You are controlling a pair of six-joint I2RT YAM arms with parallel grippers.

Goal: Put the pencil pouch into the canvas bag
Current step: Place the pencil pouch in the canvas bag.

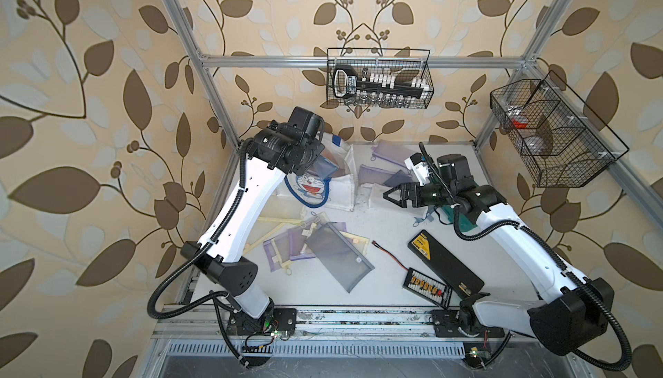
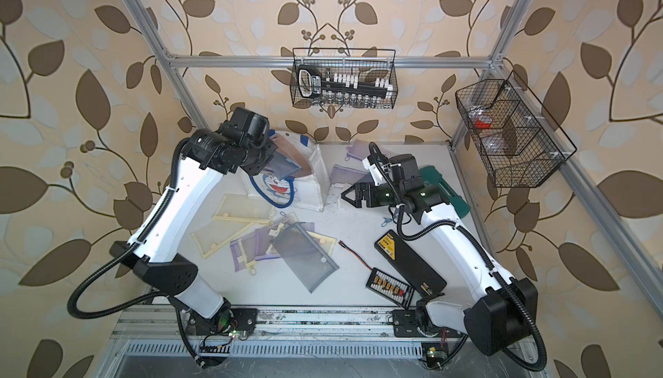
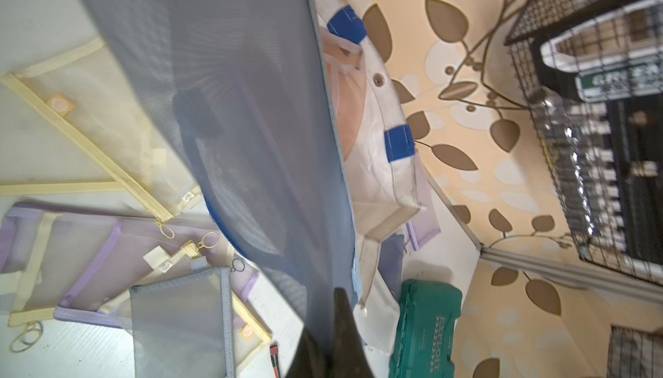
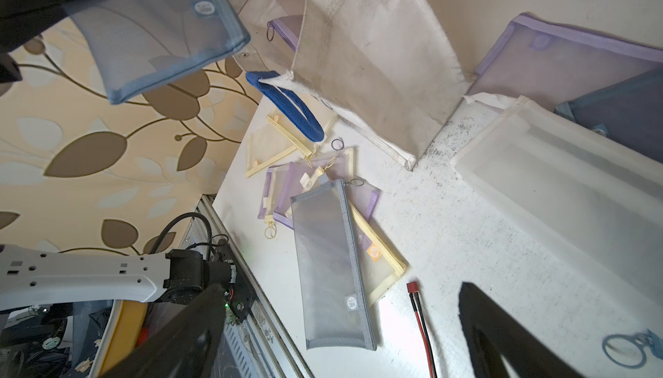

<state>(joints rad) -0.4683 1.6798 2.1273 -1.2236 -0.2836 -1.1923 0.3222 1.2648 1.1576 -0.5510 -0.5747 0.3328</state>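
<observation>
I found the pencil pouch [image 1: 325,169] hanging over the open top of the canvas bag [image 1: 345,197], clamped in the left gripper [image 3: 324,344]. Its held end was hidden under the wrist in both top views, and its round label was unreadable. The right gripper [image 1: 388,196] stood wide apart, empty. The green case [image 3: 427,329] read "EXPLOIT".

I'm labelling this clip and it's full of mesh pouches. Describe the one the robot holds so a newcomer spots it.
Find the white canvas bag with the cat face at the back left of the table. Over it, the left end effector is shut on the pencil pouch. It is blue-edged mesh, the only pouch hanging in the air.
</observation>
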